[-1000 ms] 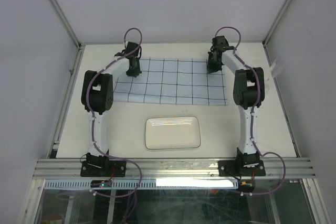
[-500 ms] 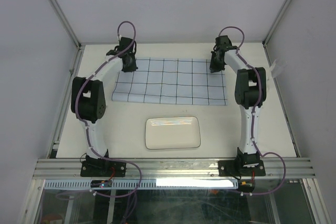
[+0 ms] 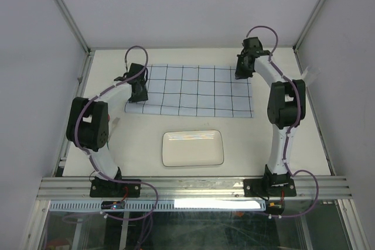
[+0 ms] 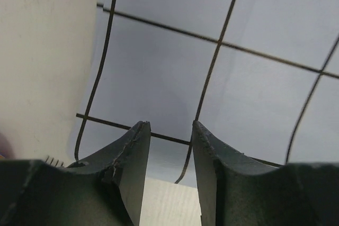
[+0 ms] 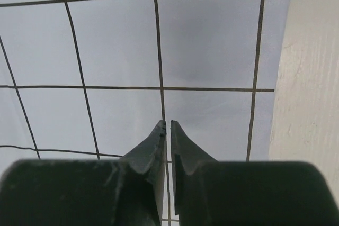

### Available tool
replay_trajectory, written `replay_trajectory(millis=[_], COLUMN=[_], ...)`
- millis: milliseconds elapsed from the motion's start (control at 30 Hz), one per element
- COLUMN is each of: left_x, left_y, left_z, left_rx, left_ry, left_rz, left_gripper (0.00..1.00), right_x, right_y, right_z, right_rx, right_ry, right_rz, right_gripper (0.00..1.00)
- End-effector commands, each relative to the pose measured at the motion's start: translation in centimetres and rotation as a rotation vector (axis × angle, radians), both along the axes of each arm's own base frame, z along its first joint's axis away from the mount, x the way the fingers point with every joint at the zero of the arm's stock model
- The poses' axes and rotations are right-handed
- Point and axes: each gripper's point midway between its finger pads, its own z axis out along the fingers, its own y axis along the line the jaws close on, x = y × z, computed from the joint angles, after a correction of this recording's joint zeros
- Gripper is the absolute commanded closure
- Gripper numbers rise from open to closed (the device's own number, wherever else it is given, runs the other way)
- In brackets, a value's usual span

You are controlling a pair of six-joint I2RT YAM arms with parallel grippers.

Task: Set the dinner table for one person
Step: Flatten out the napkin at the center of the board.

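moved: left gripper (image 3: 139, 89) slides off the cloth's (image 3: 193, 92) 11 o'clock corner and down to its 9 o'clock edge, its elbow swinging back toward 8 o'clock, and its jaws come apart. right gripper (image 3: 241, 68) barely shifts.
left gripper: jaws parted, nothing between them; the wrist view shows the grid fabric lying flat just beyond the tips.
right gripper: over the cloth's 1 o'clock corner, jaws all but together with only a sliver of gap, no fabric seen pinched.
cloth: pale blue with a dark grid, spread out at 12 o'clock of the plate (image 3: 193, 148).
plate: white, rectangular, bare, at 6 o'clock of the cloth and apart from it.
dinner table (image 3: 246, 139): cream top carrying both, with the cloth on its far half.
done: cloth looks laid out and released, i'd say.
left: plate onto the cloth, by my reckoning; a pale utensil lies by the left arm.
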Motion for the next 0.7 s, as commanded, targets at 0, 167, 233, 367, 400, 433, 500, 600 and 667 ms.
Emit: replay_trajectory(millis=[0, 167, 233, 367, 400, 433, 500, 600, 667], left_x=[0.4, -0.3, -0.7, -1.6, -1.8, -1.8, -2.0, -2.0, -1.6], left_y=[1.0, 3.2, 4.2, 5.7, 5.9, 5.9, 6.2, 7.3, 7.6], left_z=[0.2, 1.9, 2.4, 2.0, 1.9, 1.9, 1.9, 1.5, 0.7], left_rx=[0.018, 0.102, 0.126, 0.142, 0.144, 0.142, 0.152, 0.167, 0.128], left_ry=[-0.056, -0.112, -0.126, -0.114, -0.112, -0.113, -0.115, -0.103, -0.079], left_rz=[0.068, 0.132, 0.158, 0.191, 0.196, 0.200, 0.213, 0.246, 0.253], left_gripper=[0.60, 0.61, 0.61, 0.60, 0.60, 0.60, 0.60, 0.58, 0.57], right_x=[-0.5, -1.2, -1.5, -2.2, -2.3, -2.5, -2.7, -3.1, -3.1], right_y=[1.3, 2.1, 2.4, 3.0, 3.2, 3.3, 3.5, 3.6, 3.7], right_z=[2.8, 2.4, 2.4, 2.2, 2.1, 2.0, 1.9, 1.9, 2.1], right_rx=[0.030, 0.036, 0.034, 0.033, 0.031, 0.029, 0.027, 0.020, 0.026], right_ry=[-0.062, -0.050, -0.047, -0.040, -0.039, -0.036, -0.031, -0.027, -0.033], right_rz=[0.037, 0.057, 0.064, 0.079, 0.082, 0.084, 0.090, 0.096, 0.096], right_gripper=[0.89, 0.89, 0.89, 0.89, 0.89, 0.89, 0.89, 0.89, 0.89])
